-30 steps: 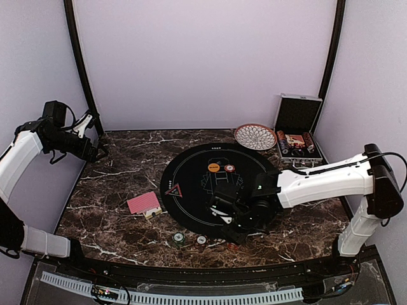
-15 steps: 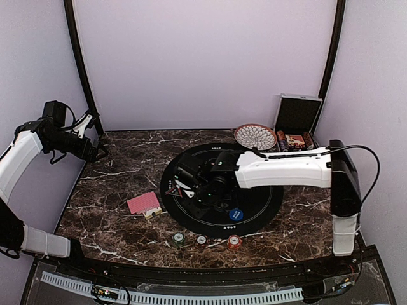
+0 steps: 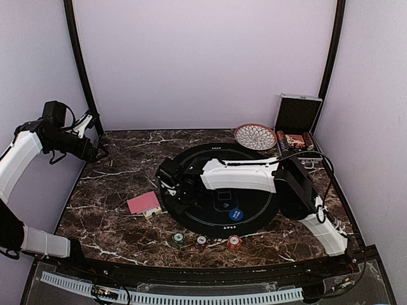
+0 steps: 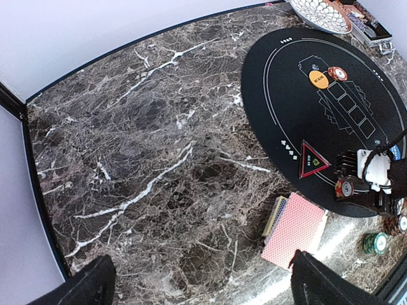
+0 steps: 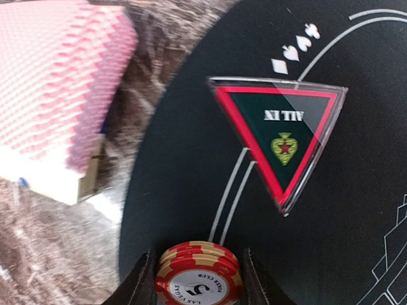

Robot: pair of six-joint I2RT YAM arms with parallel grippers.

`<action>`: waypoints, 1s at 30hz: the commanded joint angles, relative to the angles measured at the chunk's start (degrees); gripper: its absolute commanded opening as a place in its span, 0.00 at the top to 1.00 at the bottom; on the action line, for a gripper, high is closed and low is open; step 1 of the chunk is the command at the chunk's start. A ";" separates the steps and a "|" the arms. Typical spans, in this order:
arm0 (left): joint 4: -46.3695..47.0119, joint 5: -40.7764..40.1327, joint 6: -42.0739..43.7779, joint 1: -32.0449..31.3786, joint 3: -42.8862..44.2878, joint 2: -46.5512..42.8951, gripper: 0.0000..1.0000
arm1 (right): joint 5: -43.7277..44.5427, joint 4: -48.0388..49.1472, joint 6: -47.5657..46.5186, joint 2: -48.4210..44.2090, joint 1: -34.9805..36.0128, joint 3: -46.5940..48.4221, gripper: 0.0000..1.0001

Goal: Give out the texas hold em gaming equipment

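Note:
My right gripper (image 3: 170,184) reaches over the left edge of the black round mat (image 3: 257,206) and is shut on a small stack of red poker chips (image 5: 199,274), just above the mat (image 5: 184,184). A triangular all-in marker (image 5: 280,130) lies just beyond it. The pink-backed card deck (image 3: 144,203) lies on the marble left of the mat. A blue button disc (image 3: 235,215) sits on the mat's near side. Green (image 3: 179,239), dark (image 3: 201,240) and red (image 3: 234,242) chips lie by the front edge. An orange disc (image 4: 318,79) and a red chip (image 4: 337,74) sit on the mat's far side. My left gripper (image 4: 203,293) hangs open high over the far-left corner.
A patterned round bowl (image 3: 255,136) and an open silver case (image 3: 297,136) holding more chips stand at the back right. The right arm's white link (image 3: 241,175) lies across the mat. Black frame posts (image 3: 79,70) rise at the back corners.
The right arm has swung from the mat's near side to its left edge, carrying the red chips. This uncovered the blue disc. The left arm has not moved.

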 commanded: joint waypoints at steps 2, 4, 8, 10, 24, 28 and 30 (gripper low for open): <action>-1.52 1.53 0.02 -0.14 -0.10 -1.58 0.01 | 0.45 1.91 0.00 0.55 -1.23 1.09 0.88; -1.53 1.63 0.02 -0.14 -0.04 -1.55 0.01 | 0.41 2.14 -0.08 0.67 -1.46 0.97 0.85; -1.69 1.58 0.02 -0.18 0.21 -1.50 0.01 | -0.52 1.92 -0.26 0.94 -1.52 0.75 0.69; -1.77 1.41 0.02 -0.22 0.31 -1.61 0.01 | -0.75 1.89 -0.19 0.91 -1.58 0.34 0.58; -2.36 1.39 0.11 -0.21 0.89 -1.76 0.01 | 3.11 1.40 0.91 -16.03 -2.23 -8.10 0.40; -2.41 1.61 0.20 -0.15 1.09 -1.52 0.01 | 0.94 1.64 2.49 -25.14 -2.10 -19.15 0.37; -2.36 1.75 0.32 -0.14 1.12 -1.35 0.01 | 0.93 0.63 4.02 -29.60 -1.86 -25.53 0.34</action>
